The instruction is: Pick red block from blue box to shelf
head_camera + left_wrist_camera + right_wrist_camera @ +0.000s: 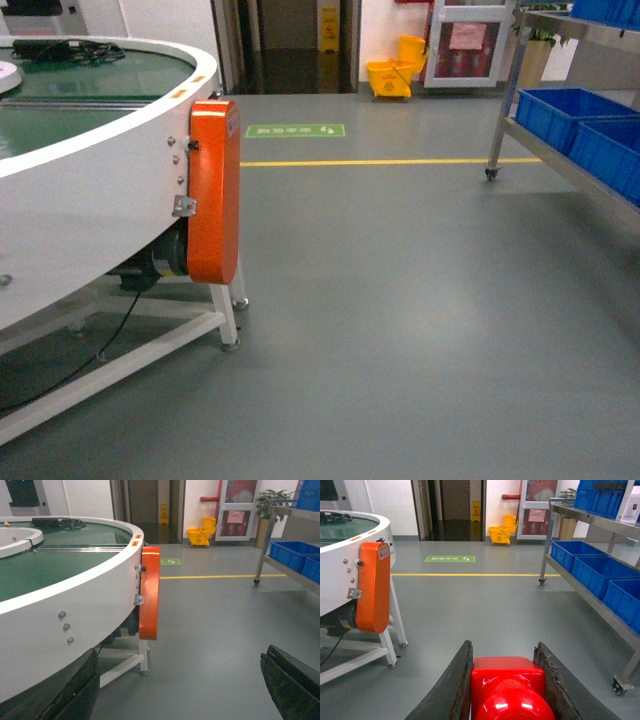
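Note:
In the right wrist view my right gripper [504, 652] is shut on the red block [507, 690], a glossy cube held stud toward the camera between both dark fingers, above the grey floor. The shelf [547, 540], a stainless-steel rack, stands to the right and ahead of it; its post also shows in the head view [505, 100] and the left wrist view [265, 545]. My left gripper [180, 652] is open with only floor between its wide-apart fingers. The blue box is out of view. Neither gripper shows in the head view.
A round white conveyor table [90, 190] with an orange guard [213, 190] fills the left. Dark blue crates [595, 570] sit on the shelf's lower tier. A yellow mop bucket [395, 75] stands by the far doorway, and a yellow floor line [370, 161] crosses the grey floor.

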{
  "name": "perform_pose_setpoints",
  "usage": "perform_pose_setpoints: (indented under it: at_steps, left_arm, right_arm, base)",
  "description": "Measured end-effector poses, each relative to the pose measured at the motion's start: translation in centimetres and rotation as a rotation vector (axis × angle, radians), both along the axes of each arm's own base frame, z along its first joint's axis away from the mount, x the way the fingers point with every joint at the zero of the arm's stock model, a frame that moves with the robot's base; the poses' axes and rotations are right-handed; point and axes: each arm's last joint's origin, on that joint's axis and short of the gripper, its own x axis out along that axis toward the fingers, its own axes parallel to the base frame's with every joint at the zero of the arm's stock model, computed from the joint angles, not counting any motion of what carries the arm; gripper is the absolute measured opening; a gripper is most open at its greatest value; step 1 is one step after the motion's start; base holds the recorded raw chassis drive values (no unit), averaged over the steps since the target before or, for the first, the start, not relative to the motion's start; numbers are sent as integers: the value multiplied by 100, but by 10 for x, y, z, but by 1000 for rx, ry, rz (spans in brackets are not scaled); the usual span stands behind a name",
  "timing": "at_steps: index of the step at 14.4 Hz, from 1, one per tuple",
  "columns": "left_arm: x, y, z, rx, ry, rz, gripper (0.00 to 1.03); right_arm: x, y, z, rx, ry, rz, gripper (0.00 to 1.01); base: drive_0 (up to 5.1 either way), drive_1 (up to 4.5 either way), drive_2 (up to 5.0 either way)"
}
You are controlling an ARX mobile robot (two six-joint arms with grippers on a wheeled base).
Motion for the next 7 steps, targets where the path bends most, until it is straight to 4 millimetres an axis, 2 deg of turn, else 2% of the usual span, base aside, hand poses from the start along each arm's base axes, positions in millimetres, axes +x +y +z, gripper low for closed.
perform_pose_setpoints:
  at_steps: [7]
  left_arm:
    - [0,0,-1,0,7,0,98]
  right_arm:
    - [0,0,0,0,3,1,28]
  base:
    - [-30,-30,-30]
